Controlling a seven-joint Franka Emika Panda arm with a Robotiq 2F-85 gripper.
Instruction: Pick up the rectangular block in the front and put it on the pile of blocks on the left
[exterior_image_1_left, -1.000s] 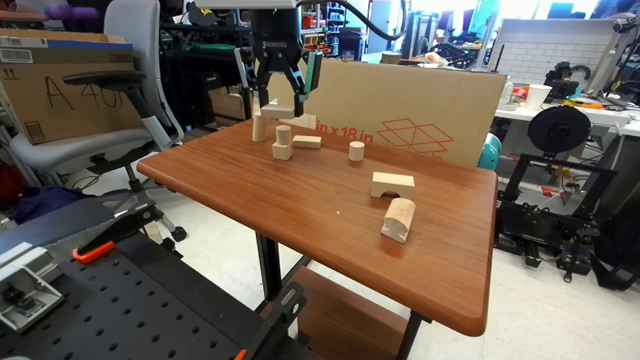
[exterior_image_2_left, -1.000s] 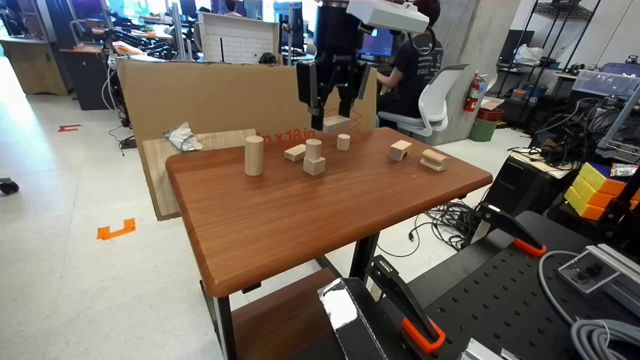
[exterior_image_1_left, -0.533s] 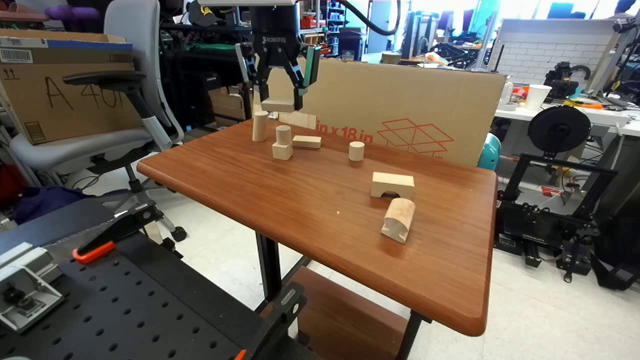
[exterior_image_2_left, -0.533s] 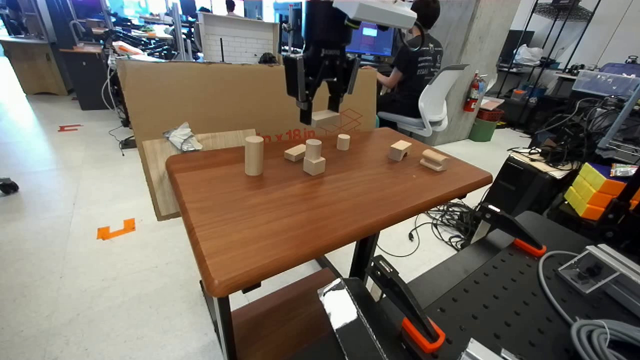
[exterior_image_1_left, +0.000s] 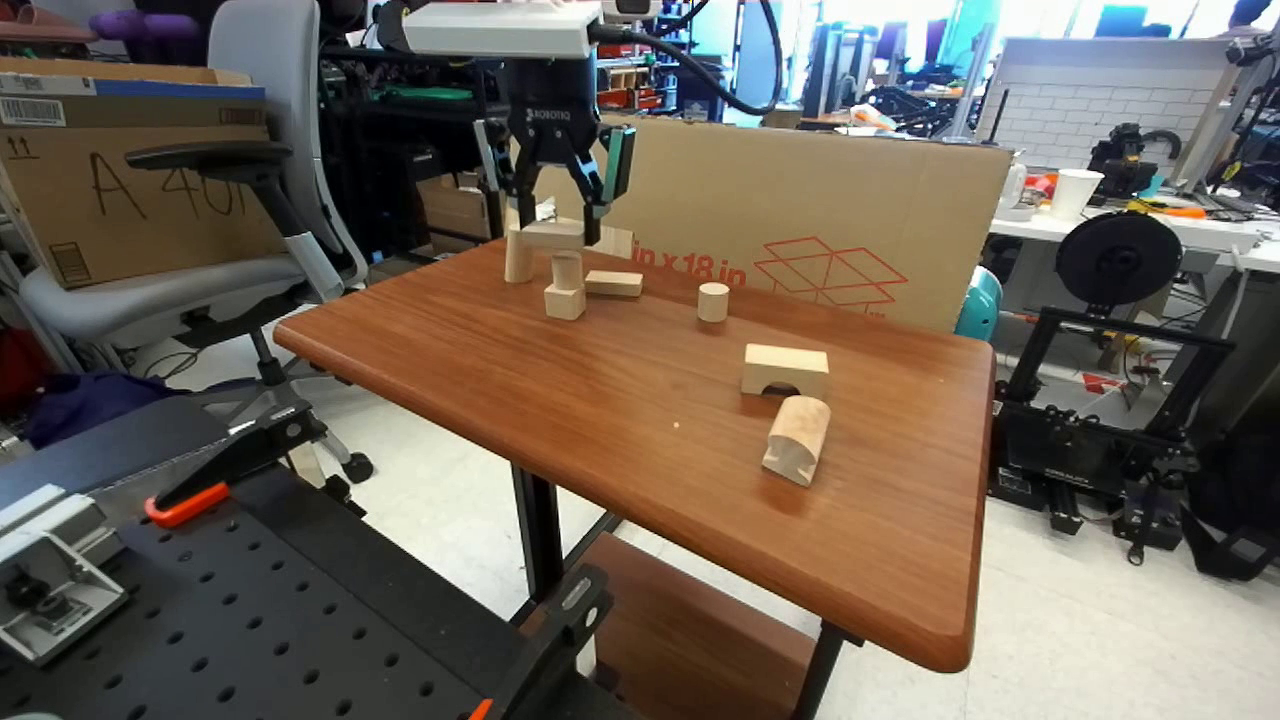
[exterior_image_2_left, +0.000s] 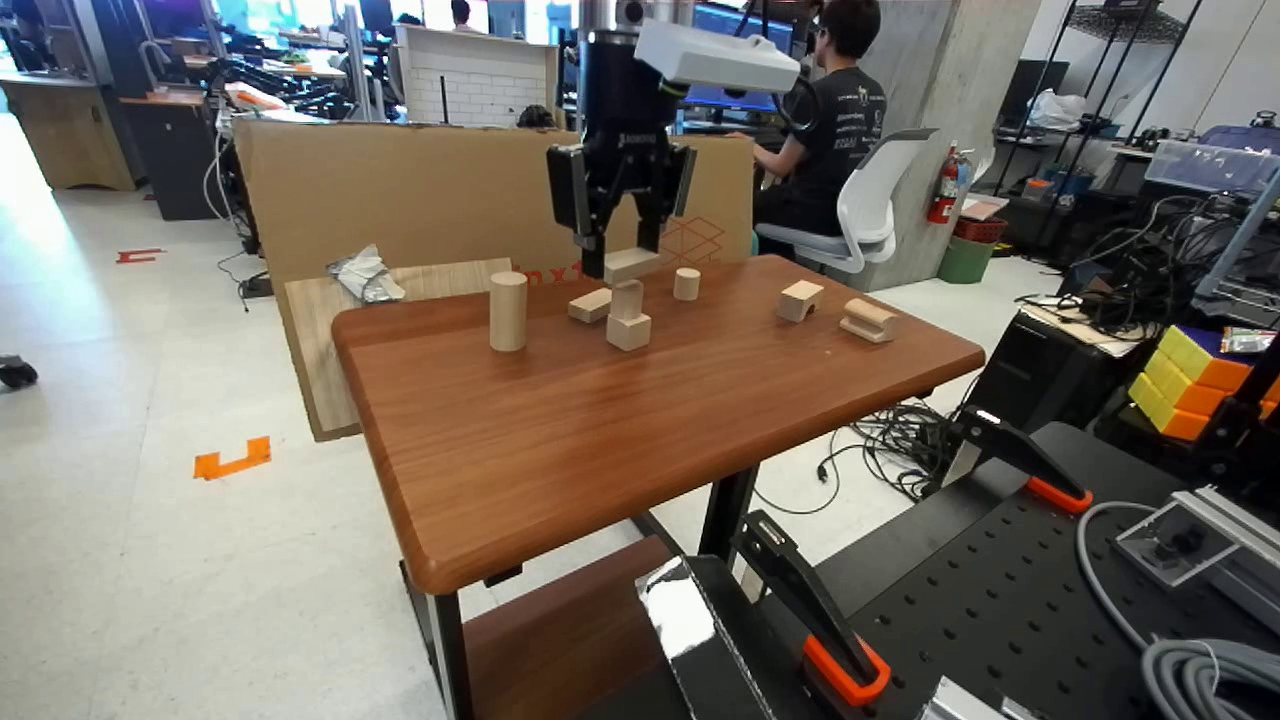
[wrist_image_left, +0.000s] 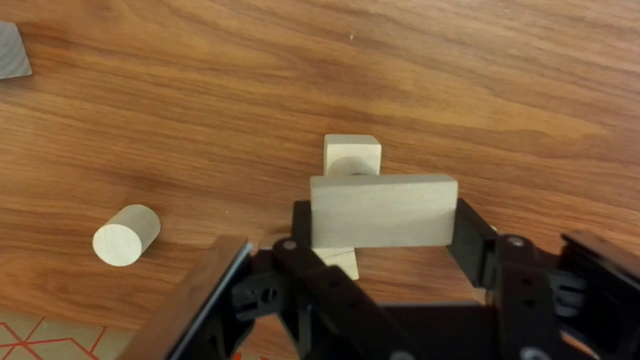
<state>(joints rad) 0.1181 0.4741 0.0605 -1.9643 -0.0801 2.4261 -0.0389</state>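
The rectangular block (exterior_image_1_left: 553, 236) is pale, flat and level. My gripper (exterior_image_2_left: 622, 256) is shut on its two ends; it also shows held in the wrist view (wrist_image_left: 382, 212). The pile of blocks has a squat cube (exterior_image_2_left: 628, 332) with a short cylinder (exterior_image_2_left: 627, 300) upright on it, a flat block (exterior_image_1_left: 613, 284) lying beside it, and a tall upright post (exterior_image_2_left: 508, 312) a little apart. The held block is right over the short cylinder and hides its top in both exterior views. I cannot tell whether they touch. In the wrist view the held block partly hides the cube (wrist_image_left: 351, 142).
A lone small cylinder (exterior_image_1_left: 713, 303) stands near the table's (exterior_image_1_left: 600, 380) far edge. An arch block (exterior_image_1_left: 785, 368) and a rounded block (exterior_image_1_left: 798, 440) lie at the other end. A cardboard sheet (exterior_image_1_left: 800, 200) stands behind the table.
My gripper, holding the block, has moved over the short cylinder, rising slightly first and then coming down. The blocks on the table have not moved.
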